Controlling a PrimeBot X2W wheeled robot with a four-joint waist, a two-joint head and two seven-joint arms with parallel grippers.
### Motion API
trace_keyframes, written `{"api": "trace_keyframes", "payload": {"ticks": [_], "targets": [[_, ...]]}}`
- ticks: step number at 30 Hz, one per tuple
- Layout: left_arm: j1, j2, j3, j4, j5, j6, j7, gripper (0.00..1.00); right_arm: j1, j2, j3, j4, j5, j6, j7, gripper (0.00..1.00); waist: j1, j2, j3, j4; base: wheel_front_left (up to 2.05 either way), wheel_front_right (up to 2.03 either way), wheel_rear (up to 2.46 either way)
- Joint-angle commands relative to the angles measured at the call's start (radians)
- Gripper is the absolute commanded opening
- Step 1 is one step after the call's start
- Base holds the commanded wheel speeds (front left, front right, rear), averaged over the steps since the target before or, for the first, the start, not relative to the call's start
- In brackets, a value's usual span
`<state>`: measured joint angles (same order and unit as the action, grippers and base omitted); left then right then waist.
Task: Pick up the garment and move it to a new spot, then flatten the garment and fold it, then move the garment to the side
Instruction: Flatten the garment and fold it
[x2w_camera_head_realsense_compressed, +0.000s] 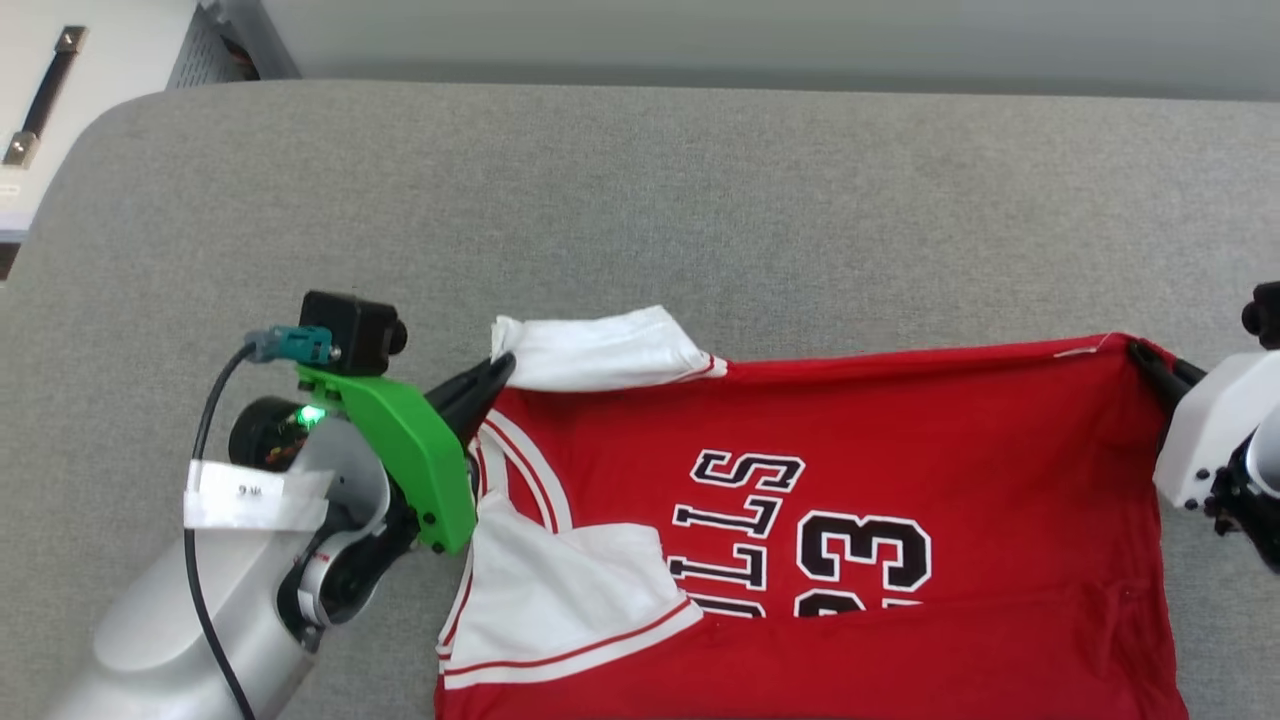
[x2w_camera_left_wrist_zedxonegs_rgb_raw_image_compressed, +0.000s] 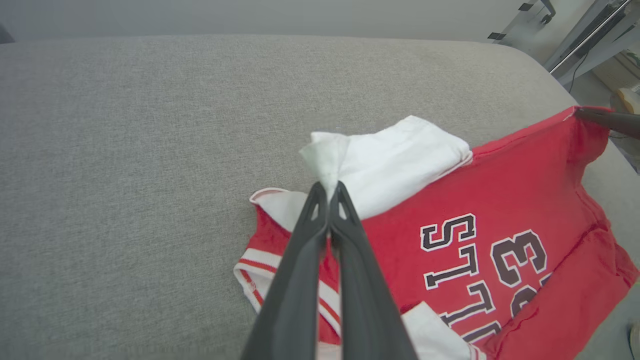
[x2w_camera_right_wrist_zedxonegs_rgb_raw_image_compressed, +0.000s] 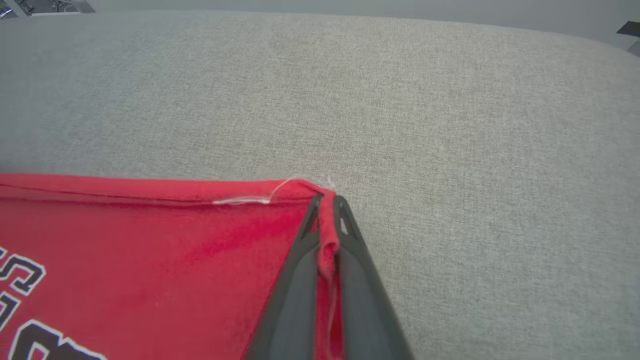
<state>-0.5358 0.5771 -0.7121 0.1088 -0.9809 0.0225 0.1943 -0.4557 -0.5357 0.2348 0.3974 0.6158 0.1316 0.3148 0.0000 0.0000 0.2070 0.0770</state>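
A grey cushion (x2w_camera_head_realsense_compressed: 640, 200) with a rounded far-left corner spreads across the head view, with a white cabinet (x2w_camera_head_realsense_compressed: 90, 60) beyond that corner. The garment (x2w_camera_head_realsense_compressed: 900, 440) lies along the cushion's near edge, from the middle to the right. It is a red jersey with white short sleeves, white-and-red striped collar trim, and black, white-outlined lettering and the number 23. The collar points left and the hem right. The left gripper (x2w_camera_head_realsense_compressed: 497, 370) has its dark fingers pinched on the far sleeve (x2w_camera_head_realsense_compressed: 600, 350). The right gripper (x2w_camera_head_realsense_compressed: 1148, 362) grips the far corner of the hem, and the red edge between the two runs almost straight.

In the left wrist view, above the cushion (x2w_camera_left_wrist_zedxonegs_rgb_raw_image_compressed: 150, 150), the left gripper (x2w_camera_left_wrist_zedxonegs_rgb_raw_image_compressed: 328, 192) has its jaws pressed together on a peak of white sleeve cloth. The garment (x2w_camera_left_wrist_zedxonegs_rgb_raw_image_compressed: 500, 180) slopes away to the right, where the right gripper (x2w_camera_left_wrist_zedxonegs_rgb_raw_image_compressed: 600, 117) holds its corner.

In the right wrist view the right gripper (x2w_camera_right_wrist_zedxonegs_rgb_raw_image_compressed: 327, 205) has its jaws closed narrowly on a fold of red hem. A loose white thread lies along the garment (x2w_camera_right_wrist_zedxonegs_rgb_raw_image_compressed: 150, 240) edge, with the cushion (x2w_camera_right_wrist_zedxonegs_rgb_raw_image_compressed: 450, 125) beyond.
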Motion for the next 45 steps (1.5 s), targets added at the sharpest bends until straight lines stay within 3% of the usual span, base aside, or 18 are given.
{"api": "trace_keyframes", "payload": {"ticks": [1,7,23,37,38,39,40,45], "targets": [[0.042,0.009,0.002,-0.009,-0.018,0.009,-0.011,0.0,0.033,0.002,-0.004,-0.01,0.018,-0.001,-0.02,0.0,0.0,0.0,-0.063,-0.002,0.0,0.0,0.0],[0.209,0.046,-0.008,-0.067,-0.062,0.05,-0.028,0.0,0.198,-0.003,-0.02,-0.072,0.074,-0.001,-0.097,0.0,0.0,0.0,-0.124,-0.015,0.0,0.0,0.0],[0.388,0.076,-0.048,-0.051,-0.09,0.081,-0.048,0.0,0.419,-0.017,-0.013,-0.184,0.145,-0.001,-0.081,0.0,0.0,0.0,-0.155,-0.034,0.0,0.0,0.0],[0.37,0.039,-0.097,0.07,-0.062,0.039,-0.042,0.0,0.413,-0.067,0.09,-0.175,0.067,-0.001,-0.067,0.0,0.0,0.0,-0.109,-0.033,0.0,0.0,0.0],[0.367,0.032,-0.1,0.078,-0.064,0.033,-0.04,0.07,0.411,-0.067,0.095,-0.169,0.068,-0.001,-0.066,0.01,0.0,0.0,-0.106,-0.032,0.0,0.0,0.0],[0.367,0.026,-0.101,0.085,-0.069,0.029,-0.039,0.76,0.409,-0.065,0.097,-0.164,0.07,-0.001,-0.066,0.62,0.0,0.0,-0.104,-0.031,0.0,0.0,0.0],[0.366,0.019,-0.102,0.093,-0.077,0.024,-0.036,1.0,0.408,-0.06,0.098,-0.156,0.077,-0.001,-0.065,1.0,0.0,0.0,-0.103,-0.03,0.0,0.0,0.0],[0.357,0.005,-0.107,0.124,-0.068,0.015,-0.051,1.0,0.407,-0.061,0.111,-0.148,0.09,-0.001,-0.071,1.0,0.0,0.0,-0.105,-0.026,0.0,0.0,0.0]]}}
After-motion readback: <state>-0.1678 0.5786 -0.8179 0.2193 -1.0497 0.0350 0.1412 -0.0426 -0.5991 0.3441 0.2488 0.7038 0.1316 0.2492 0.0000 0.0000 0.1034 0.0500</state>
